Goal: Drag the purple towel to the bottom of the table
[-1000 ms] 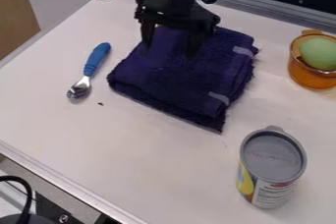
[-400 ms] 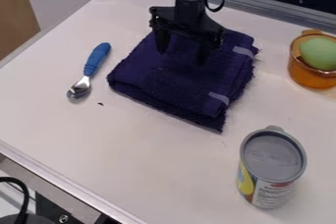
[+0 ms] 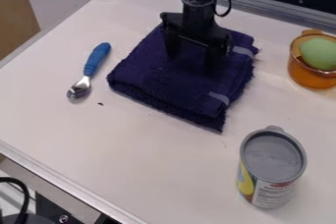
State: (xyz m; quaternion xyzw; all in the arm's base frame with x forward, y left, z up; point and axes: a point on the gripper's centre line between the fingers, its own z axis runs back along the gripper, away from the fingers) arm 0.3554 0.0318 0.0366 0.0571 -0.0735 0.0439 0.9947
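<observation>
Towel [image 3: 164, 86] lies under the end effector [image 3: 192, 64], whose fingers stand wide apart, gripping nothing.

The arm [image 3: 199, 17] was black along its visible length, with a rounded, segmented column and faint light reflections at a ring-like joint [image 3: 197, 1]. A thin black cable [image 3: 229, 4] formed a loop outside the housing. The gripper [image 3: 192, 64] was likewise black, comprising a broad, angular crosspiece [image 3: 197, 35] and two elongated fingers [image 3: 172, 46]; finer surface details were too dark to ascertain
</observation>
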